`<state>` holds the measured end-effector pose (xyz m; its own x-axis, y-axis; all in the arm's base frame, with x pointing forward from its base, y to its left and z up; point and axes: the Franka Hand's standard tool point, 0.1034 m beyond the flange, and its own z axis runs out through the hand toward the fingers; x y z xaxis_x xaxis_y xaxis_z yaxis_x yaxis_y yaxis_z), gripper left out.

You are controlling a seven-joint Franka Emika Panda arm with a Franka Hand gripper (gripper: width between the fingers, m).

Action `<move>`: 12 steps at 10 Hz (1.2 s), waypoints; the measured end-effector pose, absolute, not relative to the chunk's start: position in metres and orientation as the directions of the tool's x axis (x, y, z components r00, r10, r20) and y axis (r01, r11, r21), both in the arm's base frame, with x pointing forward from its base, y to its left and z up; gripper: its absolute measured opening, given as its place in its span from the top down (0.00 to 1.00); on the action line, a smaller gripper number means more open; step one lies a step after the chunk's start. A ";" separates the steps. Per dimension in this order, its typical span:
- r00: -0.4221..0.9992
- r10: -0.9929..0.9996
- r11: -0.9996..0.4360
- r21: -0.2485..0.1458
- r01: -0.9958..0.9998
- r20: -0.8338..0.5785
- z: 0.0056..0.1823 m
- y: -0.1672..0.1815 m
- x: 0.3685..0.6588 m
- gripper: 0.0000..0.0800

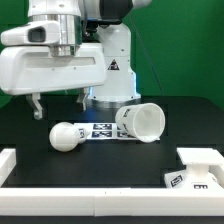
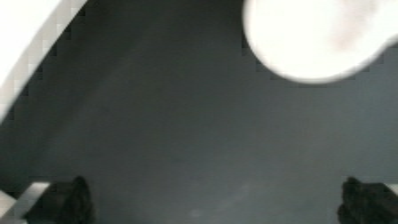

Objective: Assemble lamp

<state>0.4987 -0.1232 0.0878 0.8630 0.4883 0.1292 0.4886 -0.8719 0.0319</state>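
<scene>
The round white bulb [image 1: 66,135] lies on the black table at the exterior view's left. The cone shade [image 1: 141,122] lies on its side to its right. The blocky base [image 1: 196,172] sits at the front right. My gripper [image 1: 59,106] hangs open above bare table in front of the bulb, holding nothing. In the wrist view my gripper [image 2: 217,206] shows two dark fingertips [image 2: 64,204] wide apart with bare table between them. A blurred white round shape [image 2: 320,38], probably the bulb, lies ahead, apart from the fingers.
The marker board [image 1: 103,130] lies flat between the bulb and the shade. A white raised border [image 1: 14,160] runs along the table's front and left, and shows as a pale strip in the wrist view [image 2: 25,60]. The arm's white base [image 1: 112,70] stands behind.
</scene>
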 end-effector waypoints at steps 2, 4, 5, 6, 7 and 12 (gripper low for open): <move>0.965 0.245 -0.966 -0.065 0.252 0.092 0.086 -0.119 0.497 0.13; 0.987 0.124 -0.988 -0.080 0.132 0.102 0.086 -0.116 0.499 0.13; 0.993 0.068 -0.993 -0.092 0.077 0.101 0.086 -0.115 0.500 0.13; 0.994 0.049 -0.993 -0.098 0.059 0.100 0.086 -0.114 0.500 0.13; 0.996 -0.076 -0.989 -0.128 -0.069 0.051 0.085 -0.112 0.496 0.13; 0.833 -0.527 -0.810 -0.199 -0.552 -0.167 0.074 -0.118 0.497 0.13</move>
<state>0.4973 -0.1179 0.0740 0.8334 -0.5269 -0.1670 -0.5519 -0.8099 -0.1986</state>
